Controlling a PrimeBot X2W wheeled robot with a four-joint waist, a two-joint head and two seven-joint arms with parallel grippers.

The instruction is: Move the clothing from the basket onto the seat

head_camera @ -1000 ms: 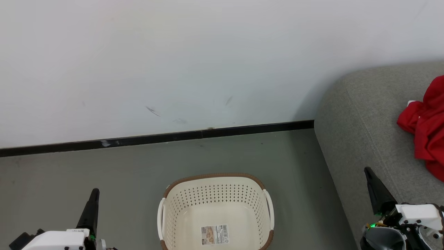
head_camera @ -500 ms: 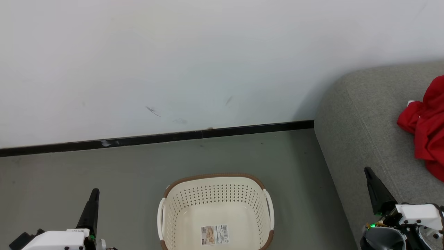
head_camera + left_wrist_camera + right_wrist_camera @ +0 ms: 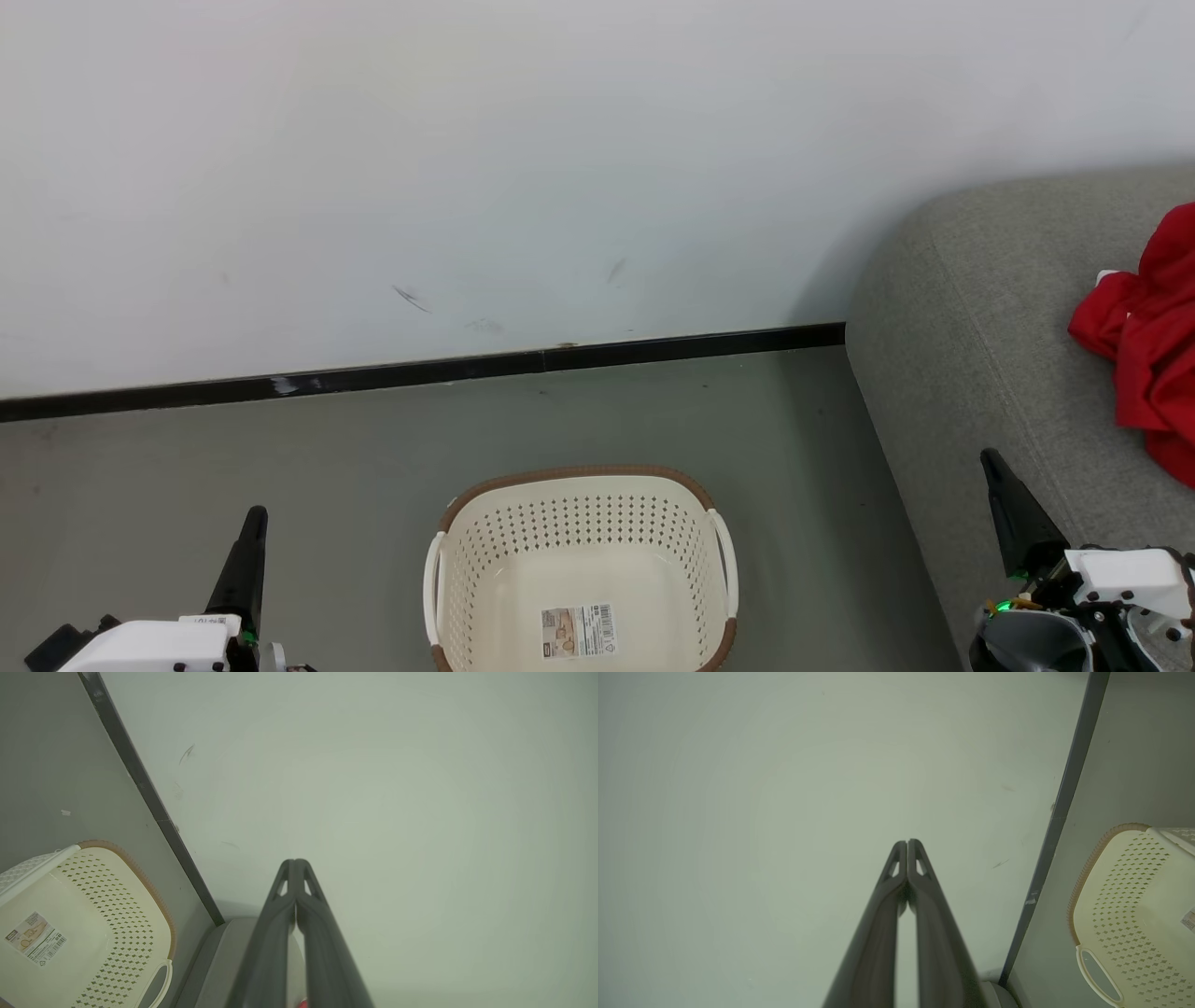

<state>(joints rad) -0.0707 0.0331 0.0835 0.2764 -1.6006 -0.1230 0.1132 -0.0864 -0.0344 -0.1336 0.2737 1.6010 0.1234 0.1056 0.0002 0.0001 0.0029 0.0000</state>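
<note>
clothing (image 3: 1146, 359) lies limp on the seat (image 3: 962, 308) right of the empty basket (image 3: 579, 474); likely light, pinch a fold. left claw (image 3: 256, 516) and right claw (image 3: 988, 457) are pressed together.

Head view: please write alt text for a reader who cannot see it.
Red clothing lies on the seat at right, while the cream basket on the floor shows only a sticker. The left gripper and right gripper, both shut, sit at the bottom corners.
</note>
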